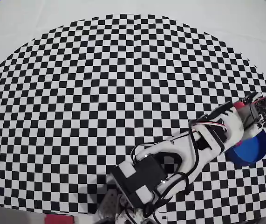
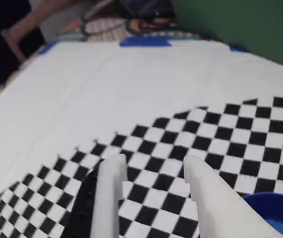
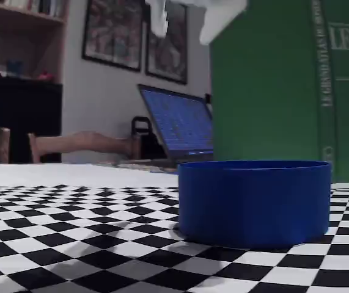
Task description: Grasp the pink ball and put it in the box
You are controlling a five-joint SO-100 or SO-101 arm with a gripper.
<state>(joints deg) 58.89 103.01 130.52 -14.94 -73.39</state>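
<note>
The blue round box (image 1: 251,149) stands on the checkered mat at the right edge of the overhead view; it also shows in the wrist view (image 2: 275,208) and the fixed view (image 3: 253,201). My gripper (image 2: 153,163) is open and empty, with only mat squares between its white fingers (image 2: 112,188). In the overhead view the gripper (image 1: 259,115) hangs just above the box's far rim. In the fixed view its fingertips (image 3: 189,18) are high above the box. A sliver of the pink ball shows in the box, at the arm's edge; the box's inside is partly hidden.
The black-and-white checkered mat (image 1: 123,93) covers the white table. A tall green book (image 3: 284,79) stands behind the box, with a laptop (image 3: 183,125) further back. A red object (image 1: 58,218) lies at the front edge next to the arm's base.
</note>
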